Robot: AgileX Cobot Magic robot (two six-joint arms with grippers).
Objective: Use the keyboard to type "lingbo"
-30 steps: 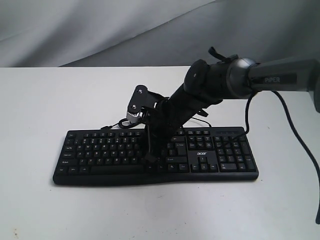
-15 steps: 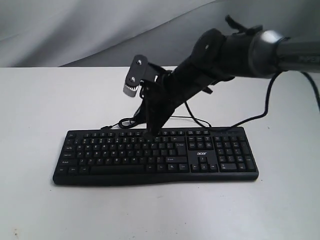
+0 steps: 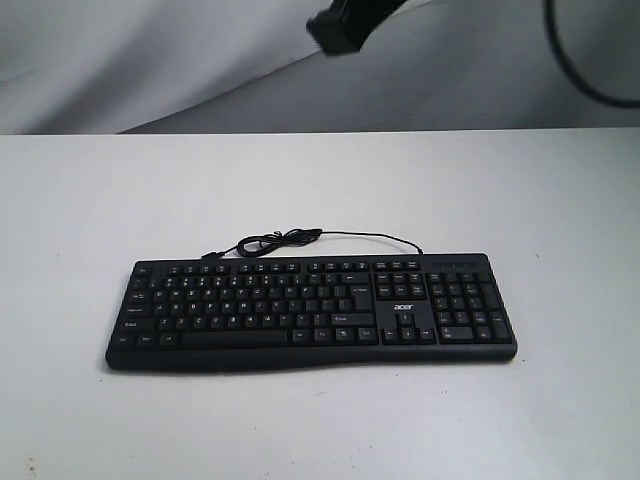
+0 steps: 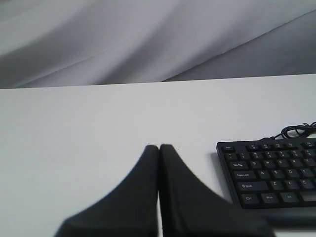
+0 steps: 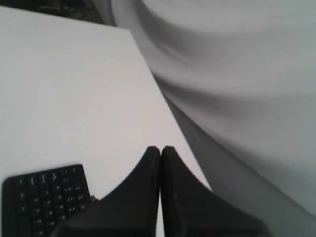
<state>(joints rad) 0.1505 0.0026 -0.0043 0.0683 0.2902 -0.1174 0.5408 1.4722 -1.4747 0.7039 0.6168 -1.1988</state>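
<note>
The black keyboard (image 3: 310, 310) lies flat on the white table, its thin cable (image 3: 290, 240) coiled just behind it; nothing touches its keys. Only a dark tip of the right arm (image 3: 338, 28) shows at the top edge of the exterior view, high above the table. In the right wrist view my right gripper (image 5: 160, 148) is shut and empty, with the left end of the keyboard (image 5: 47, 195) far below. The left gripper (image 4: 159, 147) is shut and empty too, hovering over bare table beside the left end of the keyboard (image 4: 269, 173). It does not show in the exterior view.
The white table (image 3: 120, 200) stretches all round the keyboard, backed by a grey cloth (image 3: 200, 60). A black cable of the right arm (image 3: 585, 70) hangs at the upper right. The table's far edge (image 5: 148, 74) shows in the right wrist view.
The right arm has lifted off the keyboard's middle keys and swung up, almost out of the exterior view. The keyboard has stayed in place.
</note>
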